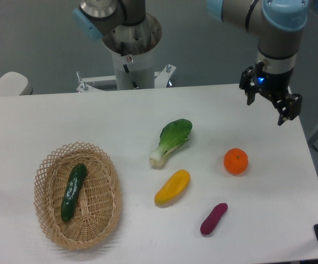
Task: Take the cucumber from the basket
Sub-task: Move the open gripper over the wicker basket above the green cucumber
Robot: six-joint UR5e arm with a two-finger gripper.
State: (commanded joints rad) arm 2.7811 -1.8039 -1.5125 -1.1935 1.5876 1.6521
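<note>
A dark green glossy cucumber (72, 192) lies lengthwise inside the oval tan wicker basket (105, 212) at the table's front left. My gripper (267, 108) hangs above the table's far right edge, a long way from the basket. Its two dark fingers stand apart with nothing between them, so it is open.
A bok choy (171, 141) lies mid-table. In front of it are a yellow vegetable (172, 187) and a purple sweet potato (214, 218), and to its right is an orange (236, 161). The robot's base (130, 55) stands behind the table.
</note>
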